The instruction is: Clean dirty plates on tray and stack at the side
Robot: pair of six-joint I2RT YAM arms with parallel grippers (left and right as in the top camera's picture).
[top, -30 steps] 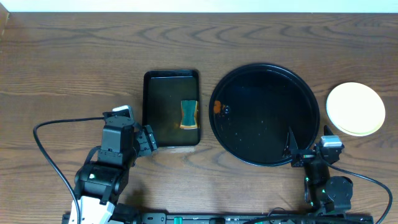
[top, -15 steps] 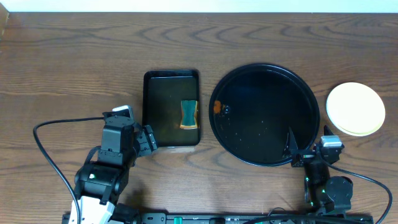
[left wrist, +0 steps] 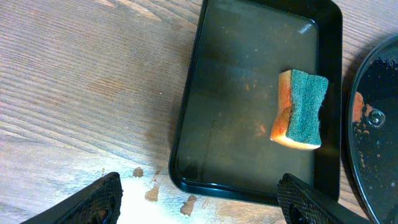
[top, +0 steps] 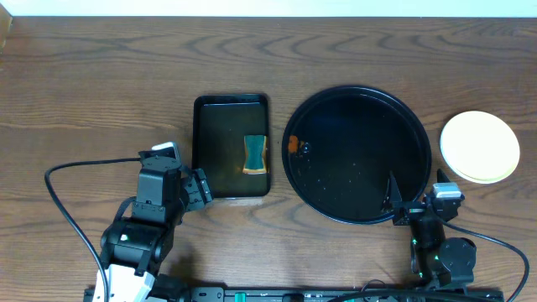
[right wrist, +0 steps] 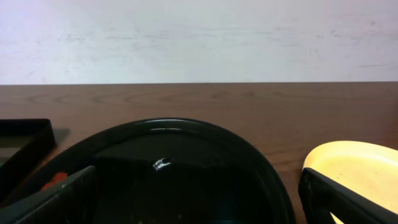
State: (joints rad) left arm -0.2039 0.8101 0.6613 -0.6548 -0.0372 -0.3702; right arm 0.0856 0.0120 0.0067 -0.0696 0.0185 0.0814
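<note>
The large round black tray (top: pixel 357 155) holds no plates, only an orange-red sauce smear (top: pixel 293 145) at its left edge; it also shows in the right wrist view (right wrist: pixel 168 168). A stack of plates with the pale yellow one on top (top: pixel 479 147) sits on the table right of the tray and shows in the right wrist view (right wrist: pixel 357 171). The mint-green plates are hidden. My left gripper (top: pixel 200 188) is open and empty by the front left corner of the rectangular tray. My right gripper (top: pixel 417 207) is open and empty at the round tray's front right rim.
A smaller rectangular black tray (top: pixel 232 147) left of the round tray holds an orange and green sponge (top: pixel 255 154), also seen in the left wrist view (left wrist: pixel 301 109). Brown sauce spots (left wrist: pixel 151 194) lie on the wood by its front corner. A cable (top: pixel 67 172) runs at the left.
</note>
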